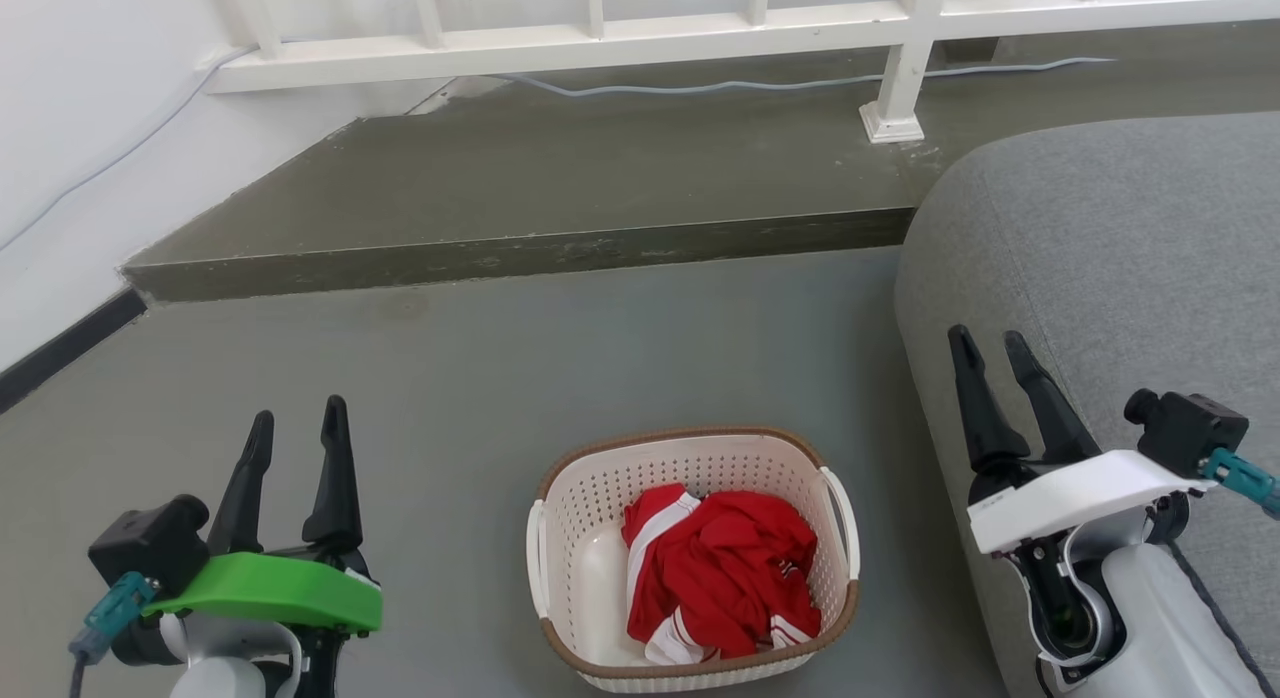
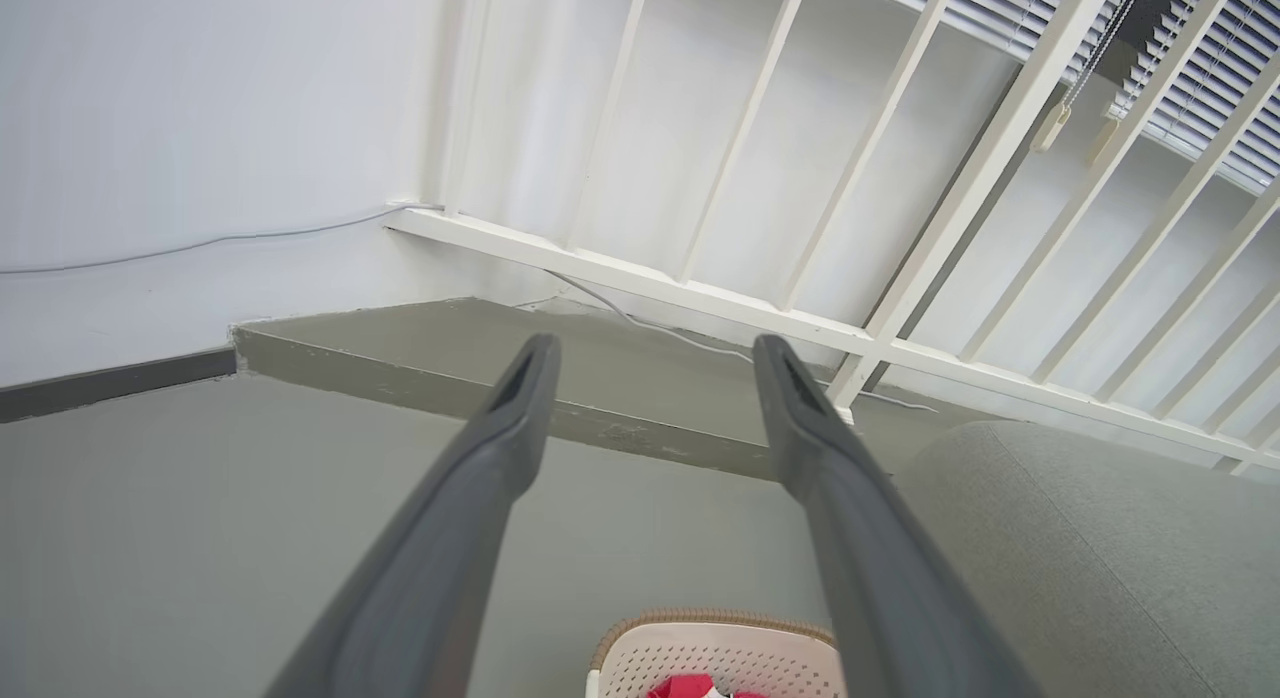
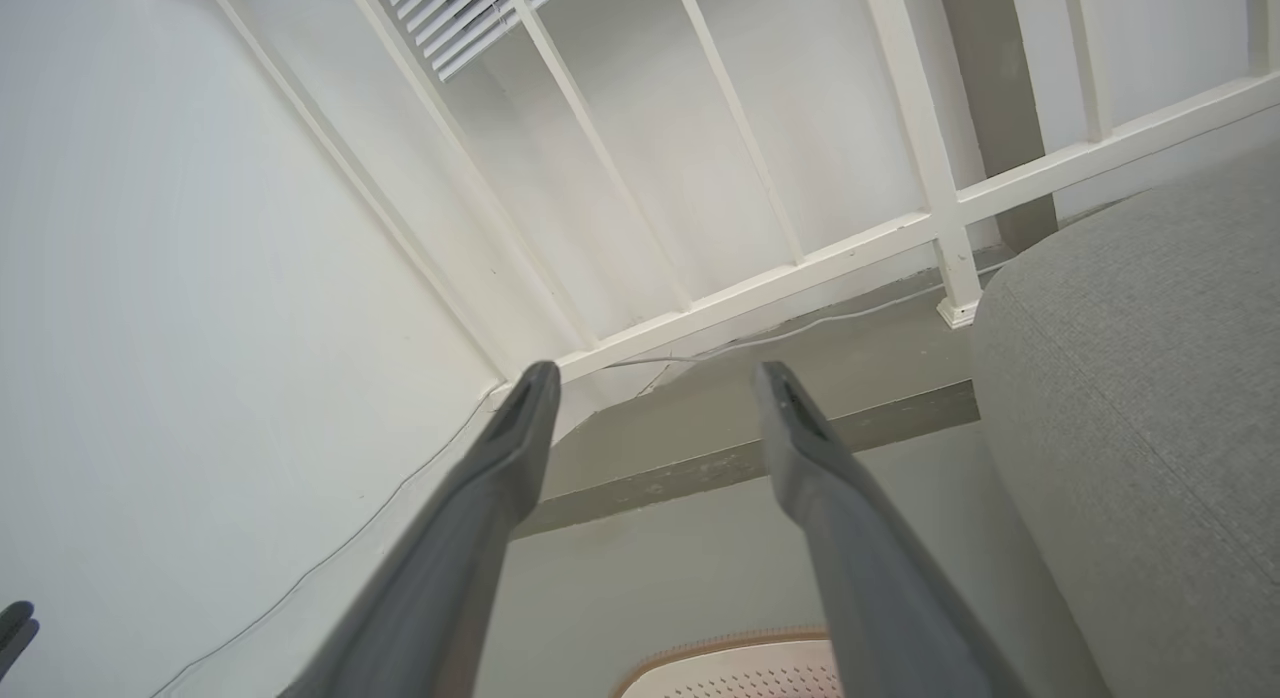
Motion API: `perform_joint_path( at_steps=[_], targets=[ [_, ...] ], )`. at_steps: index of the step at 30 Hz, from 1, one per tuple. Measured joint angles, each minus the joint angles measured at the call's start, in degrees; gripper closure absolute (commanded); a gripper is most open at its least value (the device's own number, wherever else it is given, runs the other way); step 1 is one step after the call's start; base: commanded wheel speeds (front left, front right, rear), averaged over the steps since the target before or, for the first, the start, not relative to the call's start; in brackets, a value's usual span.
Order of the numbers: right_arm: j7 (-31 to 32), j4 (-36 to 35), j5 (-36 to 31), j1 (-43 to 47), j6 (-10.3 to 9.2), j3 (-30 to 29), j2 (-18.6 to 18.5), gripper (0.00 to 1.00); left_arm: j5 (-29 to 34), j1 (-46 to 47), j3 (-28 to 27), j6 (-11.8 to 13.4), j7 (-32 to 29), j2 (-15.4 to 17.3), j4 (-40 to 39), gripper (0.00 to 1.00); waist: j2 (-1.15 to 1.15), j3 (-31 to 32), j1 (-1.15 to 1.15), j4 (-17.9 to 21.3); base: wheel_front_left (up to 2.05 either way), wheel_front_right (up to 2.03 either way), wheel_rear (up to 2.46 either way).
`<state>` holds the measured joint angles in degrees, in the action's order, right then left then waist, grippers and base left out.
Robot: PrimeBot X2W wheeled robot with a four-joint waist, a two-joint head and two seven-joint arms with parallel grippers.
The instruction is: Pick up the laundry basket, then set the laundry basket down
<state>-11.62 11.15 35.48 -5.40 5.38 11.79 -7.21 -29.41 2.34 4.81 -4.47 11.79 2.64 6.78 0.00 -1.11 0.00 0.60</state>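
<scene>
The laundry basket [image 1: 570, 538] stands on the grey floor at the bottom centre of the head view, cream-white with perforated walls, a brown rim and white side handles. Red and white clothes [image 1: 720, 573] lie inside it. My left gripper [image 1: 298, 418] hangs open to the basket's left, well apart from it. My right gripper [image 1: 990, 340] is open to the basket's right, over the sofa's edge, holding nothing. In the left wrist view the basket's far rim [image 2: 715, 623] peeks between the open fingers of the left gripper [image 2: 655, 353]. The right wrist view shows the rim [image 3: 740, 648] below the open right gripper [image 3: 655, 378].
A grey sofa [image 1: 1130, 268] fills the right side, close to the basket. A raised floor step [image 1: 520, 253] crosses behind, with a white railing [image 1: 700, 23] and a cable [image 1: 760, 83] on it. A white wall [image 1: 70, 128] stands at the left.
</scene>
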Motion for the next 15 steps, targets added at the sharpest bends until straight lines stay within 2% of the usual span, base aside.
perform_joint_path(
  at_steps=[15],
  targets=[
    [-2.7,-0.9,-9.4,-0.1,0.15,1.2,0.3,0.0,10.0,0.1,0.8,-0.1,2.6,0.0,-1.6,0.0,0.0,-0.3,0.0,0.1,0.0,0.0,0.0]
  ],
)
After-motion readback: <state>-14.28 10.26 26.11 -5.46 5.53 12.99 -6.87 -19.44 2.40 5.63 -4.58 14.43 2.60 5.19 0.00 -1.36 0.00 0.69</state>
